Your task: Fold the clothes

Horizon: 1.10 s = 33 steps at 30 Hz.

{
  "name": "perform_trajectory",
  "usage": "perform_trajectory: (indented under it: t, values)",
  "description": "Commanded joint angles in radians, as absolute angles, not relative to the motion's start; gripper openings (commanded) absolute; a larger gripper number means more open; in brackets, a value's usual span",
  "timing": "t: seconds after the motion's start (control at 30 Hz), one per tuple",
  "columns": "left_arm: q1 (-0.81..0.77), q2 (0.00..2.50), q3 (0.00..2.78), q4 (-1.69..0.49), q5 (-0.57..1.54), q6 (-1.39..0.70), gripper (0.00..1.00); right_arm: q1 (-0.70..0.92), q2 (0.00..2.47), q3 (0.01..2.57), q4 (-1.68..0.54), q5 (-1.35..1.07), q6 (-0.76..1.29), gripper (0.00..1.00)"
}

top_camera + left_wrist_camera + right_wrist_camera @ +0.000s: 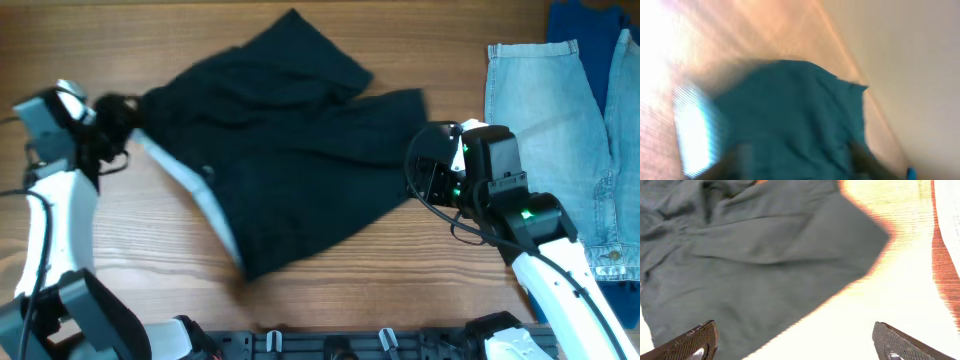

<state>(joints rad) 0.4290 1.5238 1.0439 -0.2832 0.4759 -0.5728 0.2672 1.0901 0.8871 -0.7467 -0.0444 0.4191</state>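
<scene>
The black garment (290, 150) lies spread across the middle of the table, with a thin white strip (195, 195) along its lower left edge. My left gripper (125, 118) is at the garment's far left corner, where the fabric is loose, let go as the gripper opens. The left wrist view is blurred, and the garment (790, 115) fills the space at the left gripper (795, 167). My right gripper (418, 175) is open and empty just off the garment's right edge. In the right wrist view the garment (740, 255) lies ahead and to the left of the right gripper (795, 342).
A pale blue denim garment (560, 130) lies at the right side of the wooden table (130, 250). A bright blue cloth (590, 30) sits behind it at the far right corner. A black rail runs along the table's front edge.
</scene>
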Motion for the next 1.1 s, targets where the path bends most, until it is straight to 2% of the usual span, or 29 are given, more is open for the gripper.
perform_trajectory:
  t: [0.0, 0.1, 0.2, 0.33, 0.5, 0.6, 0.8, 0.87, 0.9, 0.93, 0.97, 1.0, 1.03, 1.07]
  values:
    - [0.402, 1.509, 1.057, -0.455, 0.59, -0.545, 1.0, 0.264, 1.126, 0.901, -0.748, -0.053, 0.419, 1.0]
    - [0.355, 1.514, 1.056, -0.708, 0.574, -0.538, 1.0, 0.264, 1.171, 0.901, -0.748, -0.052, 0.418, 1.0]
    - [0.27, 1.521, 1.032, -0.867, 0.505, -0.496, 1.0, 0.264, 1.257, 0.901, -0.739, -0.044, 0.429, 1.0]
    - [0.142, 1.521, 0.959, -0.889, 0.468, -0.493, 1.0, 0.256, 1.395, 0.901, -0.726, 0.064, 0.582, 1.0]
    - [-0.016, 1.521, 0.822, -0.887, 0.459, -0.536, 0.96, 0.183, 1.554, 0.901, -0.56, -0.011, 0.517, 1.0]
    - [-0.049, 1.521, 0.776, -0.889, 0.459, -0.54, 0.93, 0.163, 1.595, 0.901, -0.466, -0.114, 0.441, 0.99]
    - [-0.064, 1.521, 0.715, -0.896, 0.453, -0.539, 0.92, 0.163, 1.658, 0.901, -0.422, -0.112, 0.444, 0.91]
    - [-0.064, 1.521, 0.704, -0.9, 0.424, -0.539, 0.91, 0.163, 1.689, 0.901, -0.427, -0.113, 0.445, 0.79]
    - [-0.064, 1.521, 0.704, -0.906, 0.42, -0.539, 0.89, 0.163, 1.703, 0.901, -0.433, -0.113, 0.445, 0.66]
    - [-0.064, 1.521, 0.704, -0.912, 0.421, -0.539, 0.84, 0.163, 1.715, 0.901, -0.437, -0.113, 0.445, 0.44]
    - [-0.064, 1.521, 0.704, -0.916, 0.421, -0.539, 0.73, 0.163, 1.723, 0.901, -0.444, -0.113, 0.447, 0.29]
    - [-0.064, 1.521, 0.704, -0.922, 0.42, -0.539, 0.57, 0.163, 1.724, 0.901, -0.454, -0.113, 0.448, 0.2]
    - [-0.064, 1.521, 0.704, -0.929, 0.418, -0.539, 0.48, 0.163, 1.724, 0.901, -0.47, -0.108, 0.448, 0.1]
    - [-0.064, 1.521, 0.704, -0.938, 0.412, -0.538, 0.41, 0.162, 1.723, 0.901, -0.511, -0.085, 0.464, 0.07]
